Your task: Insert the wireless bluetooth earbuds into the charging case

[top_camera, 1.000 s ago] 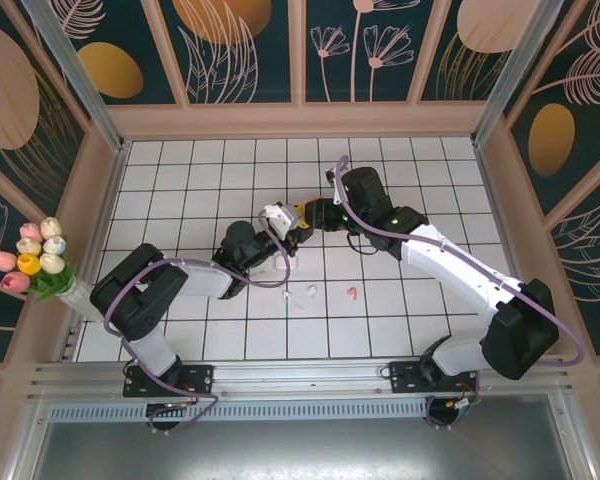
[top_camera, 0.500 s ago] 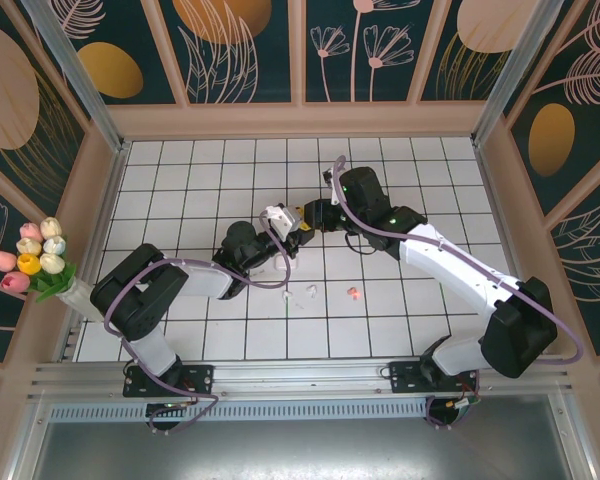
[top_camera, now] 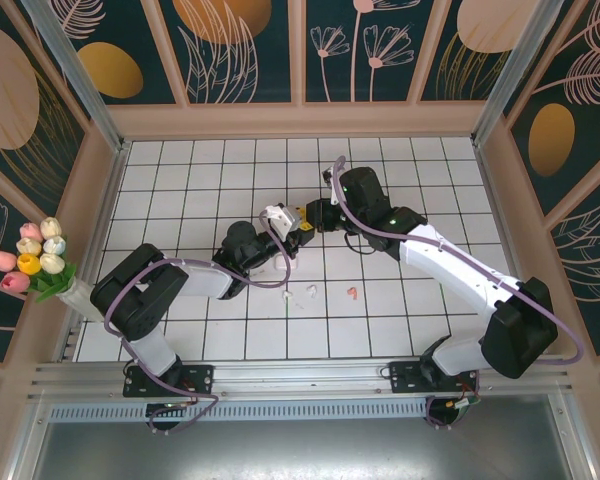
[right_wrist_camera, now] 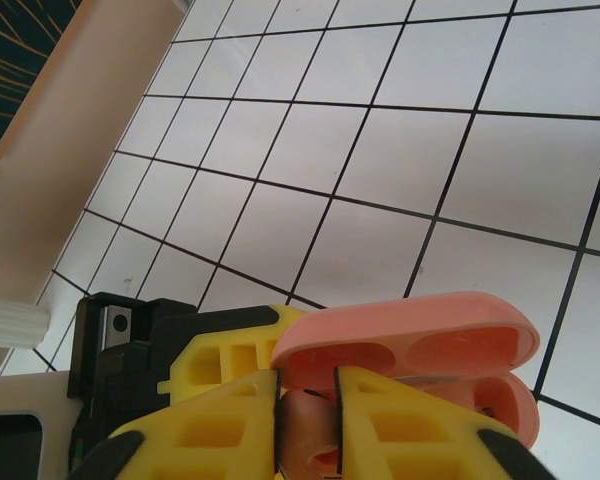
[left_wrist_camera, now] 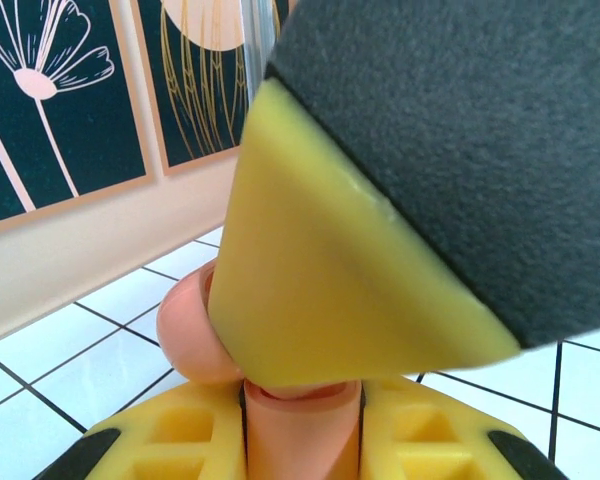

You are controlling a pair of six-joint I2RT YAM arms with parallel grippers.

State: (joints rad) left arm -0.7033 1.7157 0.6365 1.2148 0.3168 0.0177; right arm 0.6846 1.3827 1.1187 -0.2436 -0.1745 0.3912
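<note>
Grippers meeting nose to nose at mid-floor
Left gripper (left_wrist_camera: 302,425) is clamped on the open pink charging case (right_wrist_camera: 410,345). Right gripper (right_wrist_camera: 308,420) has edged nearer, fingers almost together around something pink; I cannot tell if it grips. Pink earbud (top_camera: 352,292) and white earbuds (top_camera: 309,293) lie unmoved on the tiles (top_camera: 180,180).

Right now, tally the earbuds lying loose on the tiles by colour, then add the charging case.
White earbuds: 2
Salmon-pink earbuds: 1
Pink charging case: 1, lid open
Total: 4
</note>
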